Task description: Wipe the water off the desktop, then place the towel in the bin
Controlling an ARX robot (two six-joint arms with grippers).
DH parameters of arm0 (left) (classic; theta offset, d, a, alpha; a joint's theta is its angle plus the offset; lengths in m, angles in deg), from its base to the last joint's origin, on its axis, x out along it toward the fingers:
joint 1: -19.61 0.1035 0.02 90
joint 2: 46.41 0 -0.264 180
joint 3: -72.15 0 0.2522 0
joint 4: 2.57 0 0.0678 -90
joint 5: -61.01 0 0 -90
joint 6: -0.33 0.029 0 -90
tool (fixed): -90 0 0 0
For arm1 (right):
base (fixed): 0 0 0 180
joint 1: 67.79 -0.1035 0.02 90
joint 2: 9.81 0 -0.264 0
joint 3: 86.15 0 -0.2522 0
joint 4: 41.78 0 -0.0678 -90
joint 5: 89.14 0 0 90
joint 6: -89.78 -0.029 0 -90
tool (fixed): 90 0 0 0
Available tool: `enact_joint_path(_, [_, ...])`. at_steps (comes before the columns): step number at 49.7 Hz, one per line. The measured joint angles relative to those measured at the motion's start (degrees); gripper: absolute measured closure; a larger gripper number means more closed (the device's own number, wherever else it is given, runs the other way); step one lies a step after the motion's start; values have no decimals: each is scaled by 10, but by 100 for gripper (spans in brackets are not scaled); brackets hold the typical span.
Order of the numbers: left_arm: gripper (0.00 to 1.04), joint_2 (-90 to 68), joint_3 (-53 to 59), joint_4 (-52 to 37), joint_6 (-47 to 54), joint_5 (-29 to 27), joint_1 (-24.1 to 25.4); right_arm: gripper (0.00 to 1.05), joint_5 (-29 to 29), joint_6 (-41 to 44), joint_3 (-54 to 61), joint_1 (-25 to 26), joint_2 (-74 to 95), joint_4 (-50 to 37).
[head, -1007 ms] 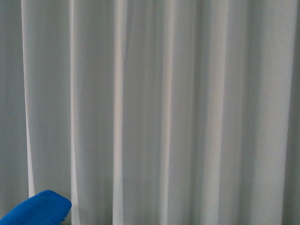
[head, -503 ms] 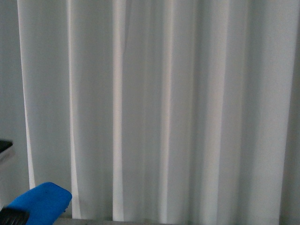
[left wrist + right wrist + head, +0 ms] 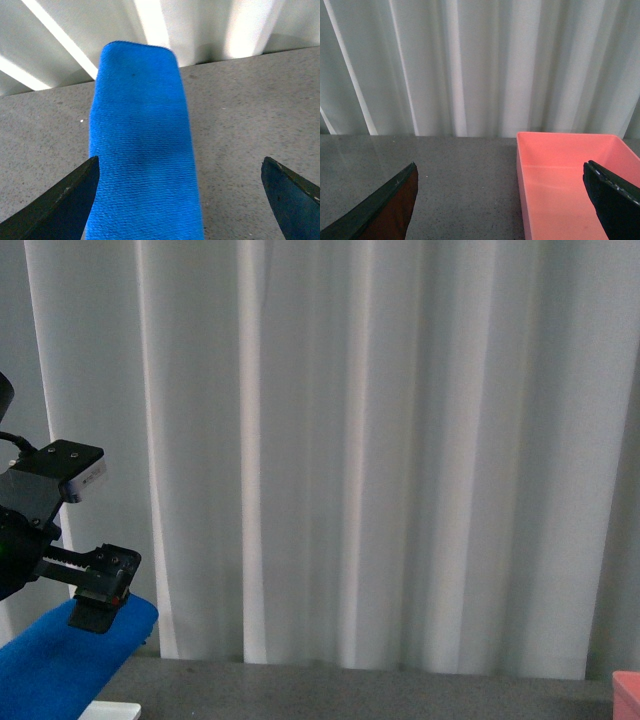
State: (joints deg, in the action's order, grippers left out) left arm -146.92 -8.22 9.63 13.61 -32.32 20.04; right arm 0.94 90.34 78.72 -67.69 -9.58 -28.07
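Left gripper (image 3: 180,164): jaws wide apart, nothing clamped. In the left wrist view the two dark fingers (image 3: 60,205) sit at opposite sides of the frame.

The towel (image 3: 142,150) lies between them, hard against one finger and well apart from the other. It is a narrow, bright blue strip with a fuzzy pile. Its long axis runs straight out from the gripper toward the curtain (image 3: 350,440), and its rounded far end points at the folds. That end overlaps the back edge of the desktop (image 3: 240,130) in this view.

In the front view the same strip slants up from the lower left corner, with its free end toward the middle of the scene. A black finger of the left gripper sits on top of it near that end. Cannot tell whether the towel is draped on part of the gripper or resting on the surface.

A small flat white object (image 3: 115,710) is just beside the towel, at the bottom edge of the front view.

Right gripper (image 3: 500,165): fingers also spread wide, nothing between them, over bare grey speckled surface.

The pink bin (image 3: 570,150) stands on the desktop ahead of the right gripper, nearer one finger. It is open-topped, and the inside that shows is bare. It is well apart from the towel, at the far right of the front view.
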Motion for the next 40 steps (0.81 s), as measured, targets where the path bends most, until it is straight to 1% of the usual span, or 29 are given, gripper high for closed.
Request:
enact_joint_path(7, [7, -44, -11, -36, 12, -16, 23, 7, 0, 0, 0, 0, 0, 0])
enact_joint_path(16, [7, -66, -13, -44, 16, -16, 39, 7, 0, 0, 0, 0, 0, 0])
enact_joint_path(23, [7, -75, -13, -52, 17, -5, 42, 7, 0, 0, 0, 0, 0, 0])
enact_joint_path(40, [7, -106, 0, -97, 17, -18, 43, 7, 0, 0, 0, 0, 0, 0])
